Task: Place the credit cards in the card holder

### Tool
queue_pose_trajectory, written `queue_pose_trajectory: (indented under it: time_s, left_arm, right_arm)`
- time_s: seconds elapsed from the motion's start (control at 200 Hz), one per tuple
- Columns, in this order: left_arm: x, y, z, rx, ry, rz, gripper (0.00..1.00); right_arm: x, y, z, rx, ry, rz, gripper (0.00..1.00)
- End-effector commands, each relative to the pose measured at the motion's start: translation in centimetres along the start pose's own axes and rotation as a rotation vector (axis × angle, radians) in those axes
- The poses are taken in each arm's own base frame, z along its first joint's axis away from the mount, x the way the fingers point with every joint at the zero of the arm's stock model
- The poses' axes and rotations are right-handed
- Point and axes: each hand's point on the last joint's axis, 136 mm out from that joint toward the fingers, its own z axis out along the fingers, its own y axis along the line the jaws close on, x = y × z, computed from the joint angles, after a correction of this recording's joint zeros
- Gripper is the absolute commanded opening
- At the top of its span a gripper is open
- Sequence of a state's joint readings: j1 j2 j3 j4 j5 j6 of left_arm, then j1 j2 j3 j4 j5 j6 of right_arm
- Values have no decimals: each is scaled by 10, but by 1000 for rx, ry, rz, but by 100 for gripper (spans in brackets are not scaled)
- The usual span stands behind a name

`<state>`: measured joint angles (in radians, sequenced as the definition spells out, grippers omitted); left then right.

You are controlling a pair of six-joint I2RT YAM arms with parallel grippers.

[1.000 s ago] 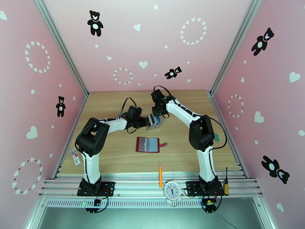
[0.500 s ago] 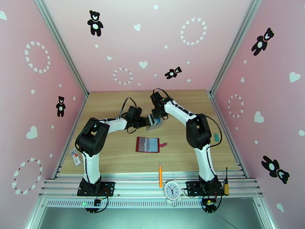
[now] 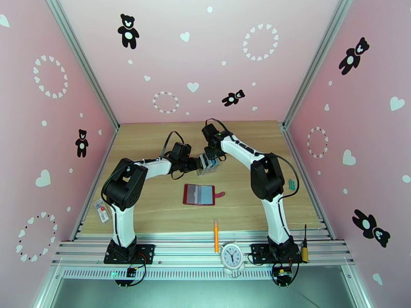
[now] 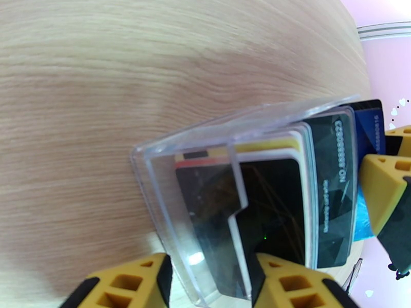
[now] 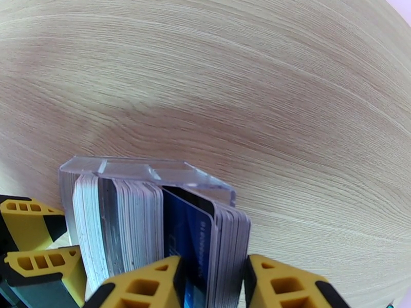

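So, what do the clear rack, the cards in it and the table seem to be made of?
The rack: clear hard plastic, probably acrylic; see-through, with glossy glints on its edges.
The cards: thin stiff plastic, it seems; printed faces, pale layered edges.
The table: wood or wood-look laminate, matte; the grain lines cannot settle which.

A clear plastic rack (image 4: 169, 170) stands on the light wooden table (image 4: 92, 73). It is full of credit cards (image 4: 329, 186) standing on edge. Some are black, some are white, and one has a yellow edge. A blue card (image 4: 367, 127) is near the end of the row. The left gripper (image 4: 210, 275) has its two yellow fingers (image 4: 123, 286) pressed on either side of the rack's left end. A right gripper finger (image 4: 383, 193), yellow too, sits just beside the blue card.
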<state>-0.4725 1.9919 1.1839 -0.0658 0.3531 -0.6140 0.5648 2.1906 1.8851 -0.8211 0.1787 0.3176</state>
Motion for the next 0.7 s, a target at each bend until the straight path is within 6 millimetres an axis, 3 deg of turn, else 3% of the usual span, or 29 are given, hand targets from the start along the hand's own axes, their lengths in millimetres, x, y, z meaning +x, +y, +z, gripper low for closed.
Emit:
queue_pose_trajectory:
  time_s: [0.0,0.32,0.696]
  left_arm:
    - [12,19,7,-51,49,-26,47]
    - [12,19,7,-52,49,-27,47]
    - [13,20,9,-51,55,-30,47]
  right_arm:
    - [-5,-17,-17,66,-12,-4,36]
    - [-7,-21,-24,79,-23,-3,34]
    - [-7,-20,-31,65,-32,1,24]
